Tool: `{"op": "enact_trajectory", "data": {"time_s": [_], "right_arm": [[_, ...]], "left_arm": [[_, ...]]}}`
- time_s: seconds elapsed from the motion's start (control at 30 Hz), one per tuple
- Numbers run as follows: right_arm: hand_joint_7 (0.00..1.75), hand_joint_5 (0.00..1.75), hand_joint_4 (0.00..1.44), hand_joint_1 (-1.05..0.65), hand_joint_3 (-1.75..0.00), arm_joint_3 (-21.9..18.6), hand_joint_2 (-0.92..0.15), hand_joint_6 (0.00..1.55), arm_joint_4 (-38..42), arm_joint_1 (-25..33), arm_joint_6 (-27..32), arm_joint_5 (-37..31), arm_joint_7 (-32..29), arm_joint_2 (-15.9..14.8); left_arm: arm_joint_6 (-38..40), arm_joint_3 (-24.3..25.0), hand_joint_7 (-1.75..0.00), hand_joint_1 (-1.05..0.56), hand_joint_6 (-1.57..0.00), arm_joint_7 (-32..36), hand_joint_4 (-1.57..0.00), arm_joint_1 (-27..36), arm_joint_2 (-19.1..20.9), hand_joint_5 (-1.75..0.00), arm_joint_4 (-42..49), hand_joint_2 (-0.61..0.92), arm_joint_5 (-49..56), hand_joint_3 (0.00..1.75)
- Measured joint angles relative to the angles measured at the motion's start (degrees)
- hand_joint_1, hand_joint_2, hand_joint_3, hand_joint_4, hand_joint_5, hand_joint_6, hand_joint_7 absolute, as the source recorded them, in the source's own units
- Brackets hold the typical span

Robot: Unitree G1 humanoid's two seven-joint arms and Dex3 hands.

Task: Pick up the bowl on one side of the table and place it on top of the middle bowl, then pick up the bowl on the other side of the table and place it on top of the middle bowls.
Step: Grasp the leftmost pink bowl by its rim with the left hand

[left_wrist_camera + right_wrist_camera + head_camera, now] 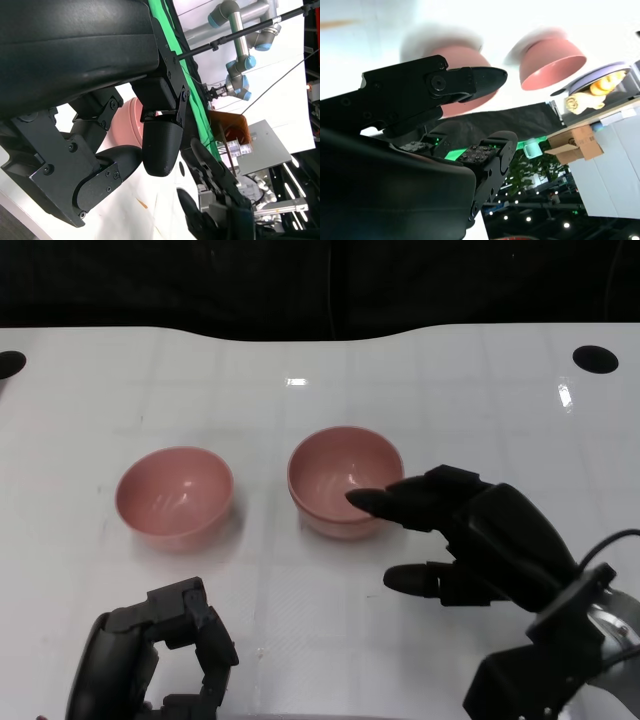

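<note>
Two pink bowls sit upright on the white tabletop in the head view: the middle bowl near the centre and the left bowl at its 9 o'clock, apart from it with a strip of bare surface between them. The middle bowl looks thick-walled low down at its near side, though whether that is a second bowl nested in it or only shading cannot be told. The right hand reaches in from 4 o'clock with fingers spread and nothing in them; its upper fingertip overlaps the middle bowl's near right rim and hides a small part of it, so contact cannot be judged. The right wrist view shows both bowls, blurred, beyond the parted black fingers, one of which covers much of the nearer bowl. The left hand lies at 7 o'clock on the near edge, cut off by the frame, its fingers curled inward around nothing. In the left wrist view only a sliver of pink bowl shows between the fingers; which bowl it is cannot be told.
</note>
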Motion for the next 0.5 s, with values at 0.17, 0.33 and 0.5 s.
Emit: {"op": "enact_trajectory", "data": {"time_s": [0.17,0.33,0.5], "right_arm": [[0.14,0.88,0.45,-0.35,-0.12,-3.38,-0.92,0.74,-1.30,5.05,-5.67,4.32,1.41,-0.15],[0.25,1.09,0.53,-0.28,-0.15,-6.51,-0.92,0.85,-3.44,9.75,-9.27,9.44,4.49,-1.10],[0.44,1.19,0.71,-0.22,-0.45,-9.08,-0.77,1.01,-4.57,14.25,-12.20,16.35,9.34,-1.27]], "left_arm": [[-1.76,0.24,-1.26,-0.13,-0.86,-0.72,-0.85,-0.35,0.46,-1.52,0.57,0.41,-1.65,1.23],[-1.47,0.69,-1.06,-0.18,-0.86,-1.46,-0.81,-0.64,0.96,-1.36,0.48,0.49,-3.25,1.02],[1.71,1.17,-0.75,-0.15,-0.89,-0.61,-0.77,-0.35,1.17,-1.08,-3.07,0.56,-1.38,0.79]]}}
